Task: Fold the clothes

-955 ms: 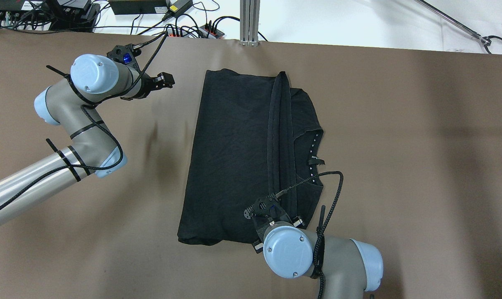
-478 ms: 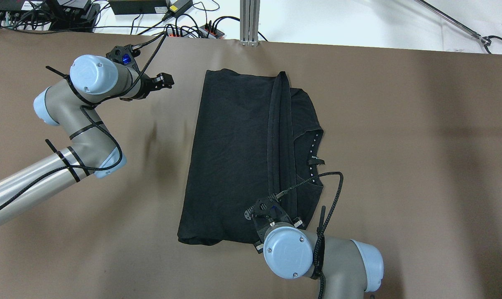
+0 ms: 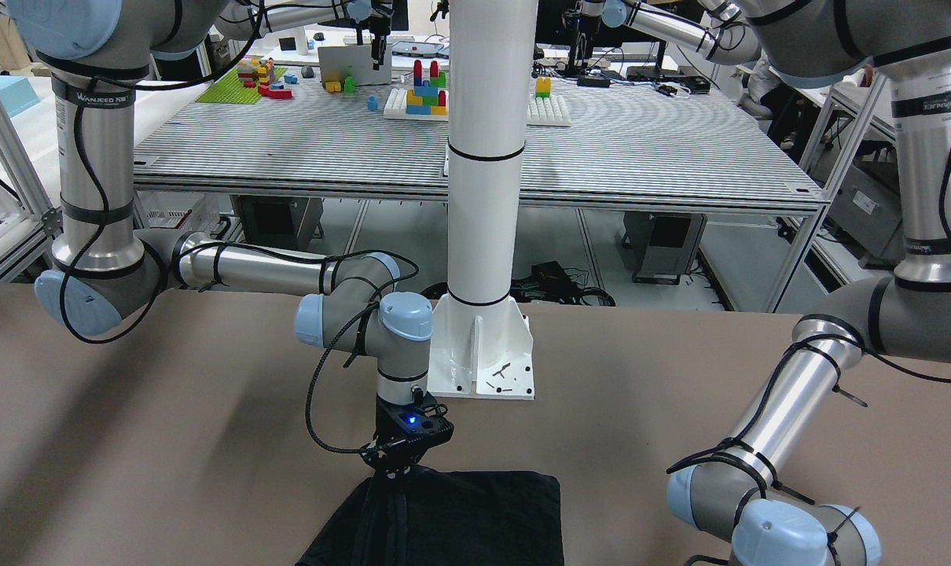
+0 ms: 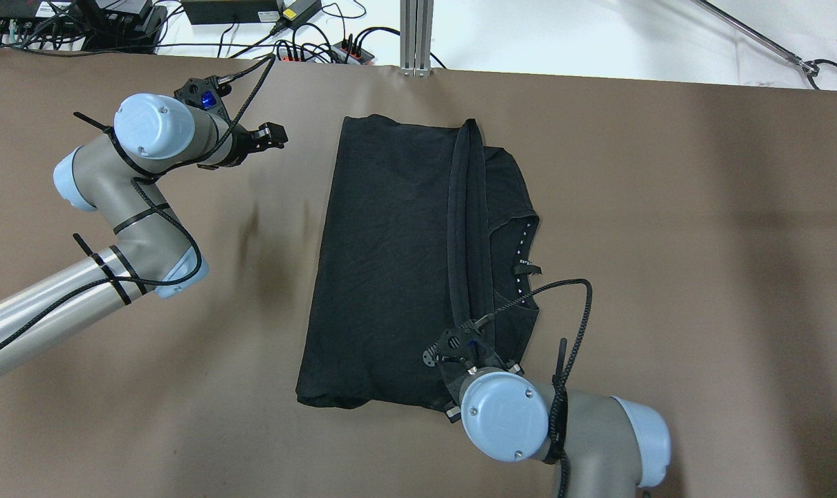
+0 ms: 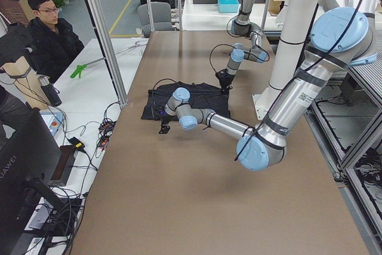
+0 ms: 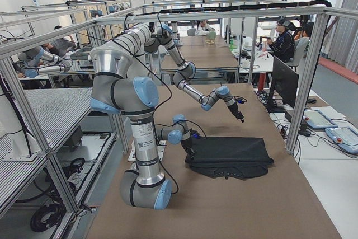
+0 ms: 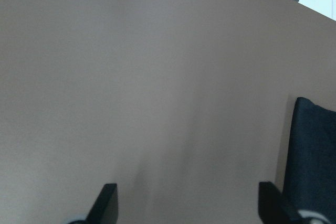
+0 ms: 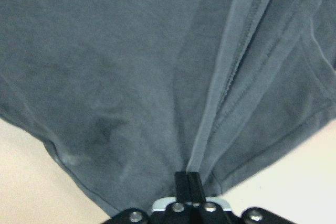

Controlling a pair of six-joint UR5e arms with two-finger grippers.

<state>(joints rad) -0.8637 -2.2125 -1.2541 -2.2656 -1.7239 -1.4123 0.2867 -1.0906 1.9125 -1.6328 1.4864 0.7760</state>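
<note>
Your right pincer (image 8: pixel 188 178) pinches the plain black soft-fabric garment's (image 4: pixel 391 242) hem.
Your left pincer (image 7: pixel 187 198) hovers spread, garment at its right.

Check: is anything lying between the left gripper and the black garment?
Nothing visible. The open left gripper hangs beside the black garment, off its far left corner, with only bare brown table between them.
</note>
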